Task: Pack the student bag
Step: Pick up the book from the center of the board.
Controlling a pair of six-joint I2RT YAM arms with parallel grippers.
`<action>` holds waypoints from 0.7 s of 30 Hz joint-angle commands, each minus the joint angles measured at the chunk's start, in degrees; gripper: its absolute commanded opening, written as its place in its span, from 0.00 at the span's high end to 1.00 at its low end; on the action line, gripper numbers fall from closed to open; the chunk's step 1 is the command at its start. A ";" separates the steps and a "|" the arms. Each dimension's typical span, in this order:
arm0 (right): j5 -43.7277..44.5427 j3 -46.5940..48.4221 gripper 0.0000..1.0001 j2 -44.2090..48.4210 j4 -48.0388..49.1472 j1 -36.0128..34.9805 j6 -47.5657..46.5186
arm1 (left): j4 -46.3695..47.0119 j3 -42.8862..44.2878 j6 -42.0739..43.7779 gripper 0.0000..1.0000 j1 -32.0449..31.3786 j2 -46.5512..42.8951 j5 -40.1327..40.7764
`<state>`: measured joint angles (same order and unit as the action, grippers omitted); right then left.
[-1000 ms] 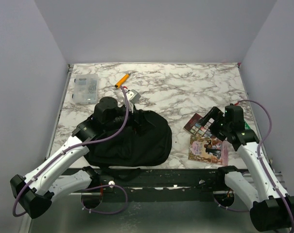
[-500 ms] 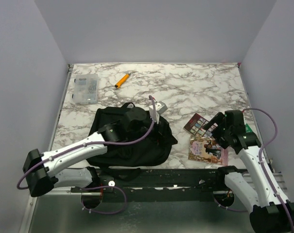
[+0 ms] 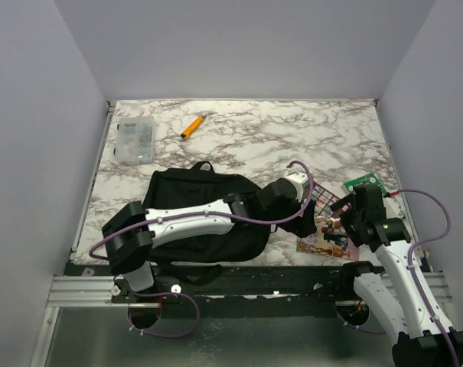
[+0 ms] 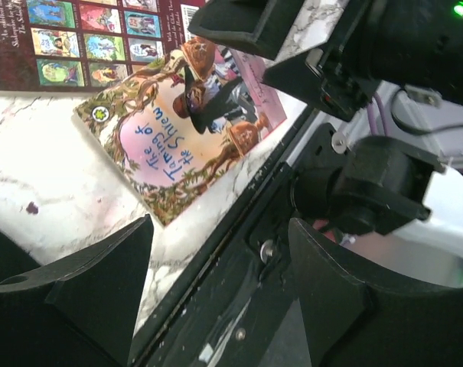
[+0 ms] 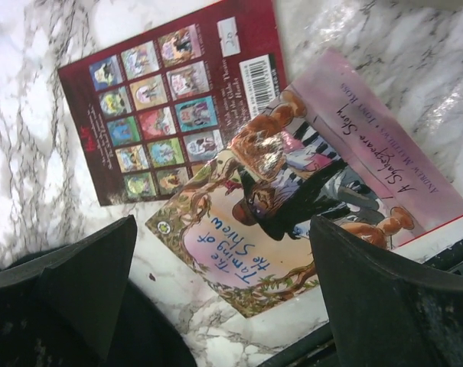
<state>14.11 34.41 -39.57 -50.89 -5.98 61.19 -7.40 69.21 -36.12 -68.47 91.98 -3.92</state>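
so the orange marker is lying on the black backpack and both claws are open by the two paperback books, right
No. The orange marker lies on the white marble table beyond the black fabric backpack, not on it; the top view shows this. The left claw and right claw are indeed open by the dark red paperback and the pink illustrated paperback.

A grey-veined white marble counter (image 3: 292, 138) fills the middle of the frame, enclosed by plain pale lilac walls (image 3: 239, 46) under even light.
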 commanded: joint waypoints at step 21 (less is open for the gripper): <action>1.45 -9.63 0.05 -2.05 9.84 0.17 5.42 | 2.05 11.28 -13.95 0.28 7.26 26.29 -9.08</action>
<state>16.34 25.98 -42.19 -43.09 -5.98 66.15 -8.21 78.24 -45.54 -61.95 115.48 -7.49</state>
